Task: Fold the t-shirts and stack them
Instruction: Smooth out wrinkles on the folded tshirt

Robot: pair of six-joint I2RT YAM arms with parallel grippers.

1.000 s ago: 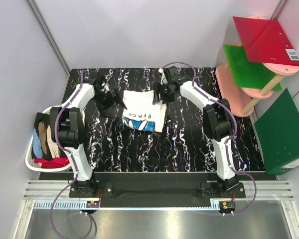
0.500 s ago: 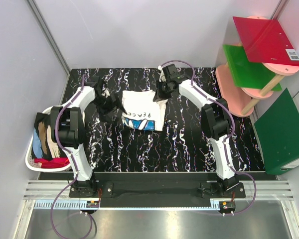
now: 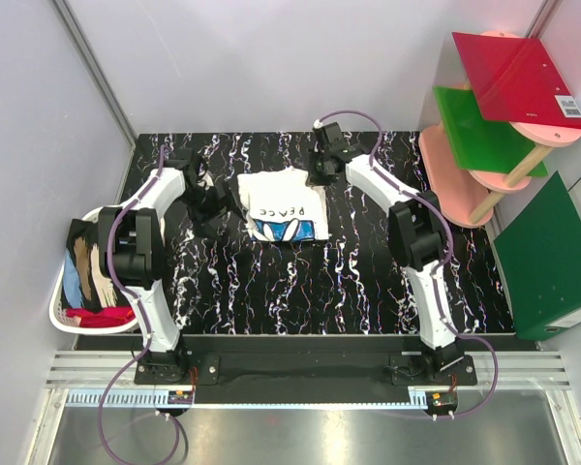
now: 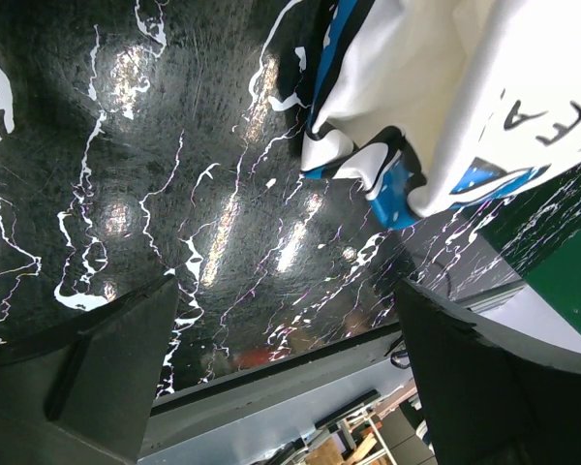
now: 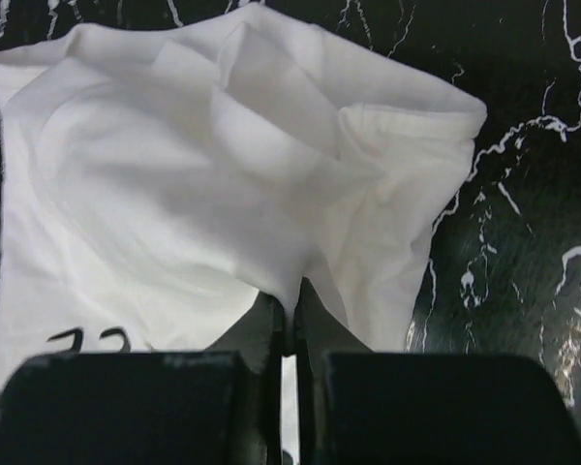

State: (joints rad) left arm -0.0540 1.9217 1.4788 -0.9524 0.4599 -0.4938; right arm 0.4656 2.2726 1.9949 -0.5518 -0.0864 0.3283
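A cream-white t-shirt (image 3: 283, 205) with dark "PEACE" lettering and a blue print lies folded on the black marbled table (image 3: 368, 281), in the far middle. My right gripper (image 3: 319, 170) is at the shirt's far right corner, shut on a pinch of the white cloth (image 5: 194, 165); its fingertips (image 5: 271, 325) press together on the fold. My left gripper (image 3: 219, 205) is just left of the shirt, open and empty. In the left wrist view its fingers (image 4: 107, 378) stand wide apart over bare table, and the shirt (image 4: 436, 87) lies beyond them at the upper right.
A white basket (image 3: 58, 315) at the table's left edge holds more shirts (image 3: 92, 266), tan, blue, black and red. A pink stand (image 3: 445, 160) at the right carries a red board (image 3: 518, 73) and a green board (image 3: 484, 131). Another green board (image 3: 552, 257) leans at the far right.
My right gripper has pulled the shirt's far right corner toward the back of the table, and the shirt lies flatter and squarer. My left gripper has hardly moved.
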